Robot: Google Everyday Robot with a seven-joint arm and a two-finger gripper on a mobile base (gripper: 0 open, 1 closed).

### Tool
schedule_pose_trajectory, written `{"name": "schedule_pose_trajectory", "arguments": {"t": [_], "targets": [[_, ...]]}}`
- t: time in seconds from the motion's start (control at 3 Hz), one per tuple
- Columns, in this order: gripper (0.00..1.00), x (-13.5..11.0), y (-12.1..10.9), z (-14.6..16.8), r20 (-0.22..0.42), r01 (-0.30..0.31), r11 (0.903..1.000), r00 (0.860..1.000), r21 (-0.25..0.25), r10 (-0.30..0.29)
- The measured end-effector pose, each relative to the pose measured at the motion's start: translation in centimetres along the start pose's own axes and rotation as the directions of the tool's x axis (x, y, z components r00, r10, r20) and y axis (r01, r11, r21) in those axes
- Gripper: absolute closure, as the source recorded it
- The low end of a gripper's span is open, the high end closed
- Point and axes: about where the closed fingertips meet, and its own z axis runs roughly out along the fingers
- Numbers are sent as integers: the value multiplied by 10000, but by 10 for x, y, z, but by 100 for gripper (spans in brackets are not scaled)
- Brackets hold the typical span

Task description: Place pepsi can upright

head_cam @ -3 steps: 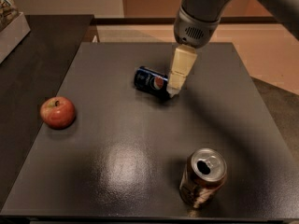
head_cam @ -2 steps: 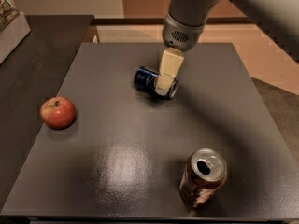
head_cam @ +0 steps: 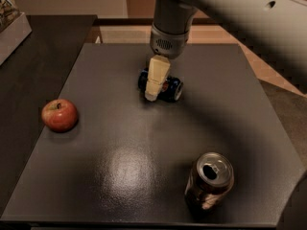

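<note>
The pepsi can (head_cam: 171,88) is dark blue and lies on its side at the back middle of the dark table (head_cam: 110,176), its length running left to right. My gripper (head_cam: 154,93) hangs down from the grey arm that comes in from the upper right. It sits right at the can, in front of the can's left half, and hides part of the can's body. The can rests on the table.
A red apple (head_cam: 59,115) sits at the table's left side. A brown can with an opened silver top (head_cam: 209,180) stands upright at the front right. A pale box (head_cam: 10,18) stands on the dark surface at the far left.
My gripper has moved left, from the can's right end to over its left half. The can, the apple and the brown can have stayed in place.
</note>
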Motion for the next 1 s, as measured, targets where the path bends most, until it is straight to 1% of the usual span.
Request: {"name": "schedule_pose_trajectory", "arguments": {"t": [0.33,0.67,1.0], "targets": [[0,4,-3,11,-581,-725,9971,9956,233,737],[0,11,-5,16,-934,-1376,9886,9853,603,1428],[0,17,-6,21,-1039,-1950,9787,9741,650,2010]]}}
